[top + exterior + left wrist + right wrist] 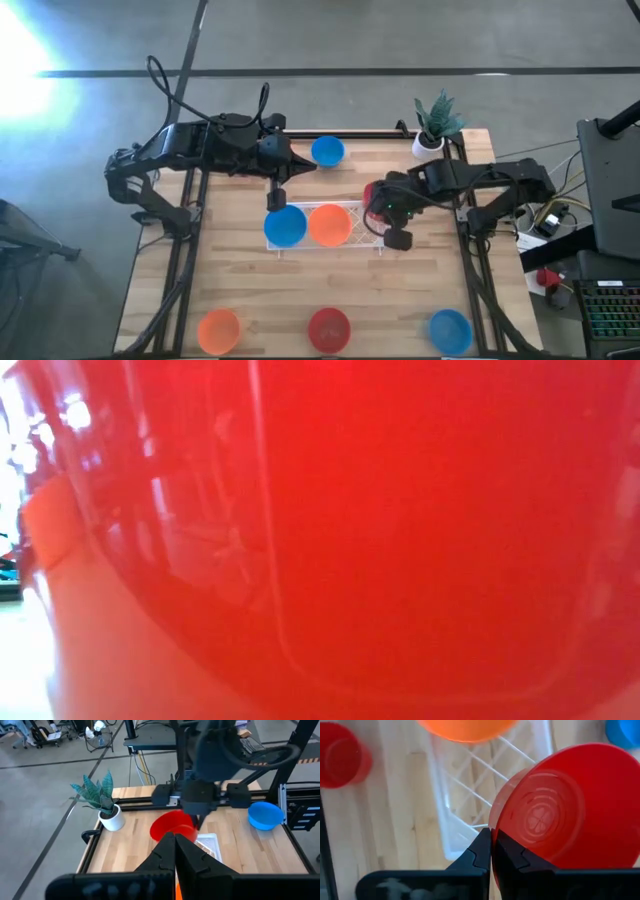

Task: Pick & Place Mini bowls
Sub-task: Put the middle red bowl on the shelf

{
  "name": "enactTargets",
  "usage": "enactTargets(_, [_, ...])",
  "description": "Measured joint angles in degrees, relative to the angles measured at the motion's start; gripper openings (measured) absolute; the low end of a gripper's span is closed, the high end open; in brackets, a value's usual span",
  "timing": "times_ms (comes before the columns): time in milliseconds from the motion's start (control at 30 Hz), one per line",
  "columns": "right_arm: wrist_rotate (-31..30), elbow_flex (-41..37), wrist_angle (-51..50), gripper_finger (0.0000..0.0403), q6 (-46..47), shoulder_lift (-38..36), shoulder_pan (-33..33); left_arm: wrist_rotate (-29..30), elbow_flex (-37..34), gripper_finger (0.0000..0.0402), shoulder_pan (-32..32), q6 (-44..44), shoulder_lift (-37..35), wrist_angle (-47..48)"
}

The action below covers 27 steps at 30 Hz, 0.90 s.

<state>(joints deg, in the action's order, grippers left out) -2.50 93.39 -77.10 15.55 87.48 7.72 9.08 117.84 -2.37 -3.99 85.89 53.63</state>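
My right gripper (491,851) is shut on a red mini bowl (560,805) over the right end of the white lattice tray (455,785). In the high view only a bit of that bowl (368,190) shows beside the gripper (376,203). A blue bowl (285,225) and an orange bowl (329,224) sit in the tray (362,212). My left gripper (175,851) is shut on nothing, held high over the table's far left part (306,163). My right gripper pinches the red bowl's rim (496,836) between its two fingers (481,854), coming steeply from above. The bowl stands tilted on edge, its open inside toward the wrist camera. In the left wrist view the bowl (170,826) hangs clear above the tray's end (209,844).
Orange (218,330), red (328,328) and blue (450,330) bowls stand along the near edge; that red one fills the low view (380,520). Another blue bowl (327,151) sits at the far edge. A potted plant (435,125) stands at the far right corner.
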Motion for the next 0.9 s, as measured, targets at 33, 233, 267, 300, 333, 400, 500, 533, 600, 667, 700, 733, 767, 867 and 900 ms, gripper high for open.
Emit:
enactTargets(33, [0.0,0.6,-0.1,0.0008,-0.8,0.5,0.6,0.0,0.0,0.0002,0.0,0.0,0.0,0.0])
enactTargets(233, [0.2,2.1,-0.1,0.0008,-4.0,3.3,3.7,0.0,0.0,0.0002,0.0,0.0,0.0,0.0])
enactTargets(267, [0.2,2.2,-0.2,0.0008,-4.2,3.5,3.9,0.0,0.0,0.0002,0.0,0.0,0.0,0.0])
enactTargets(300, [0.5,2.2,-0.1,0.0008,-4.2,3.7,4.1,0.0,0.0,0.0002,0.0,0.0,0.0,0.0])
enactTargets(333, [1.2,2.2,0.0,0.0008,-4.3,4.0,4.1,0.0,0.0,0.0002,0.0,0.0,0.0,0.1])
enactTargets(400, [2.3,2.0,0.1,0.0008,-4.3,4.3,4.1,0.0,0.0,0.0002,0.0,0.0,0.0,0.0])
enactTargets(500, [3.2,2.0,0.4,0.0008,-5.4,5.2,4.1,0.0,0.0,0.0002,0.0,-0.2,0.0,0.1])
enactTargets(533, [3.7,2.0,0.6,0.0008,-5.7,5.3,4.1,0.0,0.0,0.0002,0.0,-0.3,0.0,0.1])
enactTargets(600, [4.9,1.8,1.0,0.0008,-6.1,5.5,4.1,0.0,0.0,0.0002,0.0,-0.3,0.0,0.1])
enactTargets(667, [5.4,1.8,1.6,0.0008,-6.1,5.8,4.0,0.0,0.0,0.0002,0.0,-0.3,0.0,0.1])
enactTargets(700, [5.4,1.8,1.6,0.0008,-6.1,5.9,4.0,0.0,0.0,0.0002,0.0,-0.3,0.0,0.1])
enactTargets(733, [5.4,1.8,1.6,0.0008,-6.1,6.0,4.0,0.0,0.0,0.0002,0.0,-0.3,0.0,0.1])
enactTargets(767, [5.4,1.7,1.7,0.0008,-6.1,6.1,4.0,0.0,0.0,0.0002,0.0,-0.3,0.0,0.2])
enactTargets(867, [5.4,1.7,1.9,0.0008,-6.1,6.3,4.0,0.0,0.0,0.0002,0.0,-0.3,0.0,0.4])
enactTargets(900, [5.4,1.7,1.9,0.0008,-6.2,6.3,4.0,0.0,0.0,0.0002,0.0,-0.3,0.0,0.5])
